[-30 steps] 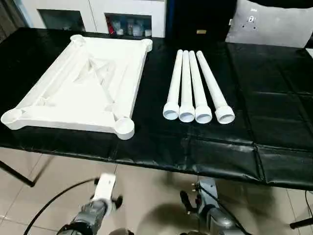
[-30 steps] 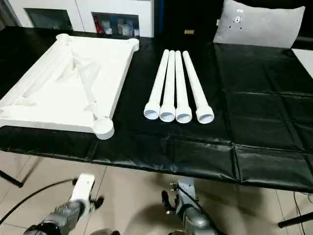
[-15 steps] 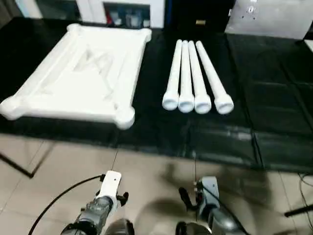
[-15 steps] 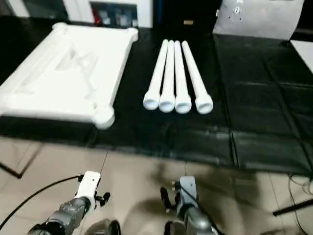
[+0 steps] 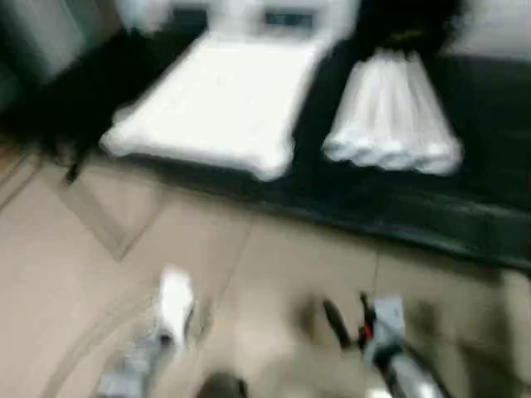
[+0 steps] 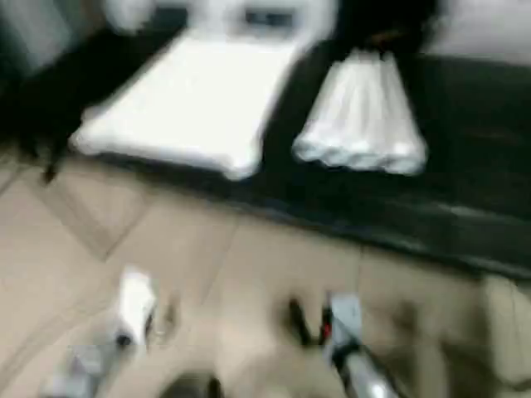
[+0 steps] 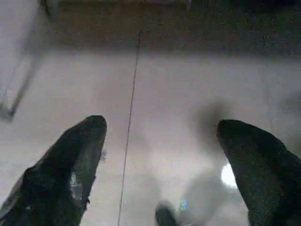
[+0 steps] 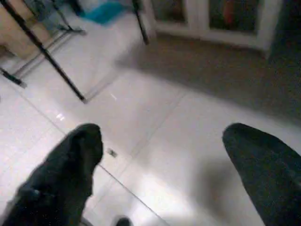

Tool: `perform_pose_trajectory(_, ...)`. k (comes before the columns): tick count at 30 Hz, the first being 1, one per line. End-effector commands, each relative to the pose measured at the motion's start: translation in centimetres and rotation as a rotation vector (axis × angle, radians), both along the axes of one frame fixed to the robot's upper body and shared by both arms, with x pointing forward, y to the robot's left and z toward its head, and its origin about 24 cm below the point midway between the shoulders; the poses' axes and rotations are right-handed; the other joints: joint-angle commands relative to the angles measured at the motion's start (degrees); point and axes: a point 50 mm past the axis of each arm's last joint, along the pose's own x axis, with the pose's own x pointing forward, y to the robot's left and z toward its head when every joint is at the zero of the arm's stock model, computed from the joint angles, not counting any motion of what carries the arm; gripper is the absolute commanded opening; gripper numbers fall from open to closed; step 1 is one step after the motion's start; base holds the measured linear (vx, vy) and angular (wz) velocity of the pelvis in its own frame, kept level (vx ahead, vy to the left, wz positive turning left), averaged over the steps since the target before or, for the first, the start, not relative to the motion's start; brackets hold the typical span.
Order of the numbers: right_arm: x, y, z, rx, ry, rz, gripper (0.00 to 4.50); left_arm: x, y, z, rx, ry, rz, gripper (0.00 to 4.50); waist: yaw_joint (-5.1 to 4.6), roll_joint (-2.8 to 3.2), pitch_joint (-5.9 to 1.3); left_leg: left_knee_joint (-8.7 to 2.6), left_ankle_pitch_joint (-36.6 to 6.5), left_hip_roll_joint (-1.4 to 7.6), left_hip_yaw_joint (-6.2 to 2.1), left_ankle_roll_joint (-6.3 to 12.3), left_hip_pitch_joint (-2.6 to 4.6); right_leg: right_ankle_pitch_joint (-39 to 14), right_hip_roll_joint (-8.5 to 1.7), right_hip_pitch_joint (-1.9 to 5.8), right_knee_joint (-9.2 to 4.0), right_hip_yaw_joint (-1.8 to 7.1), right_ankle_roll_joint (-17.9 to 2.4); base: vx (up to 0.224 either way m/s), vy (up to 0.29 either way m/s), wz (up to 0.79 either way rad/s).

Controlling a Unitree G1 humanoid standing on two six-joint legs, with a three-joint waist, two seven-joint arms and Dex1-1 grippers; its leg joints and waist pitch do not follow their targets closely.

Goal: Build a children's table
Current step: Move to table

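Table top (image 5: 211, 108) long axis runs away | legs (image 5: 390, 124) side by side (blurred) | left gripper (image 7: 160, 141), right gripper (image 8: 160, 150) wide, empty

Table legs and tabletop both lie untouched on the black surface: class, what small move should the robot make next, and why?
Probably raise the right end effector toward the table legs. Both end effectors, left included, are open, empty and low over the floor, short of the black surface, while the legs lie bundled beside the upturned tabletop.
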Motion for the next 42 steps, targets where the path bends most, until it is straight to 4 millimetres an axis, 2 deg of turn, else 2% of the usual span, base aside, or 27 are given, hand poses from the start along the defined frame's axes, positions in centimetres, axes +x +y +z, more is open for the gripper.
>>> perform_pose_trajectory(1,0.6,-0.5,3.5,0.032,-0.095,0.012,4.5,0.5,-0.8,3.7,-0.072,-0.133,-0.025,4.21,-1.08,-0.7,-4.3,-3.12,3.0,4.54,-2.11,12.5,1.28,25.1,-6.21,1.66,-3.43,2.82,-10.0,0.021,0.085,-0.1)
perform_pose_trajectory(3,0.6,-0.6,4.7,0.034,-0.126,0.01,4.5,0.4,-0.9,5.0,-0.107,-0.177,-0.015,4.21,-1.64,-0.46,-4.26,-2.75,4.0,3.73,-1.65,11.56,0.69,28.4,-5.73,1.16,-3.52,2.79,-8.7,-0.01,0.034,0.0)
perform_pose_trajectory(7,0.8,-1.4,9.5,-0.001,-0.25,-0.023,4.5,-0.3,-1.1,10.1,-0.214,-0.32,0.009,4.21,-3.41,-1.36,-3.92,-4.23,-7.1,2.83,-1.35,4.79,0.88,16.9,-5.55,1.68,-5.28,2.97,-7.3,0.0,0.0,0.0)
perform_pose_trajectory(13,1.3,-0.8,14.6,-0.018,-0.405,0.003,4.5,-0.9,-1.3,14.3,-0.18,-0.431,0.051,4.21,-3.98,-1.26,-4.85,-4.0,-4.7,2.47,-1.29,2.37,1.09,16.2,-5.07,1.87,-5.49,2.98,-4.5,0.0,0.0,0.0)
perform_pose_trajectory(15,1.8,-0.9,15.2,-0.032,-0.402,-0.026,4.5,-0.4,-1.1,15.0,-0.134,-0.466,0.103,4.21,-3.96,-0.51,-5.16,-3.88,-5.0,2.3,-1.22,0.92,1.33,14.8,-4.93,1.64,-5.61,3.0,-4.2,0.0,0.0,0.0)
perform_pose_trajectory(16,2.1,-0.7,15.5,-0.004,-0.39,-0.023,4.5,0.1,-1.1,15.3,-0.11,-0.477,0.128,4.21,-4.25,-0.87,-5.05,-4.01,-5.8,2.09,-1.07,0.05,1.18,13.7,-4.77,1.72,-5.92,3.09,-3.6,0.0,0.0,0.0)
perform_pose_trajectory(17,2.4,-1.0,15.6,0.0,-0.392,-0.084,4.5,0.5,-1.0,15.2,-0.071,-0.469,0.152,4.21,-3.9,-0.14,-5.37,-3.87,-6.6,2.02,-1.2,-0.71,1.48,12.5,-4.93,1.47,-5.86,3.14,-3.1,0.0,0.0,0.0)
perform_pose_trajectory(18,2.6,-1.2,15.6,-0.001,-0.391,-0.115,4.5,0.7,-1.0,15.2,-0.054,-0.462,0.161,4.21,-4.01,-0.56,-5.33,-3.89,-7.1,1.96,-1.05,-0.98,1.45,11.6,-4.85,1.43,-6.12,3.19,-2.7,0.0,0.0,0.0)
perform_pose_trajectory(19,3.1,-1.6,15.3,-0.012,-0.363,-0.217,4.5,1.4,-1.0,14.7,-0.05,-0.417,0.206,4.21,-3.8,0.13,-5.59,-3.95,-7.5,1.87,-1.22,-1.66,1.36,10.4,-4.94,1.37,-6.0,3.13,-2.4,0.0,0.0,0.0)
perform_pose_trajectory(21,3.6,-2.0,14.8,-0.028,-0.305,-0.311,4.5,2.2,-1.4,14.4,-0.064,-0.398,0.228,4.21,-4.08,-0.01,-5.55,-4.1,-9.3,1.46,-1.15,-3.01,1.63,6.2,-4.68,0.88,-6.39,3.12,-2.3,-0.027,0.011,0.0)
perform_pose_trajectory(24,4.1,-0.9,14.4,0.009,-0.244,-0.286,4.5,3.3,-2.3,14.6,-0.067,-0.367,0.185,4.21,-3.23,0.41,-6.28,-2.59,-8.0,0.65,-0.76,2.75,-0.01,-0.5,-8.3,2.04,-7.78,5.28,-2.6,-0.05,0.036,-0.01)
perform_pose_trajectory(25,4.3,-0.7,14.5,0.005,-0.249,-0.282,4.5,3.6,-2.3,14.8,-0.075,-0.373,0.191,4.21,-3.07,-0.41,-6.16,-0.5,-5.8,0.41,-1.45,7.33,-1.69,-2.4,-11.43,2.79,-9.04,6.99,-2.8,-0.04,0.056,-0.02)
perform_pose_trajectory(26,4.4,0.0,14.4,-0.009,-0.269,-0.253,4.5,4.0,-2.3,14.9,-0.085,-0.383,0.164,4.21,-2.66,-0.42,-6.21,2.66,-4.0,0.58,-2.8,10.65,-2.96,-7.7,-15.23,3.2,-10.35,9.25,-2.7,-0.027,0.099,-0.06)
perform_pose_trajectory(28,4.7,-0.6,14.3,-0.071,-0.275,-0.295,4.5,4.3,-2.4,14.6,-0.048,-0.361,0.183,4.21,-2.93,0.24,-6.45,5.85,-3.5,0.84,-5.68,12.2,-5.32,-8.9,-17.28,3.79,-10.33,11.05,-5.6,-0.017,0.151,-0.06)
perform_pose_trajectory(30,4.8,-0.7,14.2,-0.054,-0.261,-0.293,4.5,4.3,-2.3,14.6,-0.033,-0.364,0.2,4.21,-3.36,1.88,-7.37,1.98,0.7,0.24,-5.94,16.0,-3.68,-1.9,-11.38,2.87,-8.36,7.42,-8.8,0.021,0.251,0.02)
perform_pose_trajectory(31,4.8,-0.6,14.3,0.025,-0.259,-0.284,4.5,4.1,-2.4,14.8,-0.04,-0.364,0.203,4.21,-4.85,3.07,-8.07,-0.78,8.8,-0.67,-5.44,25.33,1.17,2.9,-4.14,-0.27,-4.1,2.6,-7.6,0.041,0.283,0.06)
perform_pose_trajectory(32,4.8,-0.6,14.0,0.034,-0.237,-0.277,4.5,4.0,-2.6,15.0,-0.06,-0.363,0.178,4.21,-6.94,5.88,-8.03,-2.07,15.6,-0.01,-7.15,34.9,5.05,-1.9,0.33,-4.92,3.92,-1.86,-3.5,0.037,0.3,0.08)
perform_pose_trajectory(33,4.8,-0.7,13.8,0.007,-0.231,-0.281,4.5,3.8,-2.8,15.1,-0.074,-0.357,0.154,4.21,-6.78,5.71,-8.04,-2.48,19.8,0.45,-6.82,34.95,4.0,-2.9,0.45,-5.29,5.86,-2.45,-0.4,-0.027,0.26,0.06)
perform_pose_trajectory(34,5.0,-0.9,13.8,-0.023,-0.232,-0.303,4.5,3.9,-2.9,15.2,-0.078,-0.349,0.136,4.21,-5.79,5.67,-7.56,-3.75,22.9,2.19,-6.35,29.15,0.68,-2.5,-0.49,-4.14,7.0,-2.68,2.3,-0.027,0.26,0.06)
perform_pose_trajectory(35,5.1,-1.1,13.8,-0.049,-0.234,-0.32,4.5,4.0,-3.1,15.2,-0.077,-0.345,0.128,4.21,-5.15,5.37,-7.7,-4.76,17.5,2.3,-5.93,19.18,0.24,-1.1,-0.9,-2.78,6.02,-2.91,2.6,-0.071,0.21,0.02)
perform_pose_trajectory(36,5.2,-1.1,14.0,-0.042,-0.24,-0.34,4.5,4.2,-3.1,15.3,-0.081,-0.352,0.133,4.21,-4.95,4.94,-7.83,-5.56,11.2,2.34,-6.09,14.0,0.72,-0.3,-1.36,-2.36,4.77,-2.48,2.7,-0.095,0.175,-0.01)
perform_pose_trajectory(37,5.6,-1.1,14.6,-0.02,-0.252,-0.391,4.5,4.8,-3.0,15.7,-0.094,-0.366,0.155,4.21,-4.96,4.23,-7.77,-7.42,-6.5,2.51,-6.38,2.95,1.22,1.9,-3.26,-1.58,1.9,-0.84,1.1,-0.095,0.175,-0.01)
perform_pose_trajectory(38,5.7,-1.0,14.8,-0.023,-0.258,-0.399,4.5,5.0,-3.0,15.8,-0.093,-0.365,0.163,4.21,-4.98,2.25,-7.19,-4.37,-27.6,-0.14,-5.96,-5.57,1.71,-7.6,-10.25,-0.9,-3.33,3.5,-2.6,-0.11,0.132,-0.01)
perform_pose_trajectory(39,5.9,-1.0,14.9,-0.059,-0.267,-0.4,4.5,5.2,-3.0,15.9,-0.09,-0.373,0.163,4.21,-5.19,1.25,-6.69,3.12,-23.4,-2.82,-6.01,-3.96,3.39,-19.5,-14.59,-2.07,-8.04,5.49,-4.3,-0.127,0.108,0.0)
perform_pose_trajectory(40,6.1,-0.9,14.8,-0.07,-0.246,-0.409,4.5,5.3,-3.1,16.0,-0.088,-0.379,0.163,4.21,-7.0,3.3,-4.81,11.7,-9.8,-3.6,-8.4,0.91,1.95,-42.4,-17.0,-0.61,-12.23,7.12,-4.4,-0.127,0.108,0.0)
perform_pose_trajectory(41,6.2,-0.8,14.7,-0.052,-0.213,-0.413,4.5,5.4,-3.2,16.0,-0.093,-0.375,0.166,4.21,-9.31,3.92,-3.04,12.93,-12.8,-3.65,-9.27,0.26,0.44,-54.2,-14.28,1.88,-11.96,3.25,-3.2,-0.067,0.135,-0.18)
perform_pose_trajectory(42,6.4,-0.7,14.6,-0.035,-0.189,-0.413,4.5,5.4,-3.2,16.1,-0.097,-0.371,0.169,4.21,-10.65,3.93,-2.4,11.49,-21.5,-3.41,-9.16,-1.26,2.89,-55.5,-11.74,0.25,-11.39,-0.37,-1.8,-0.019,0.19,-0.16)
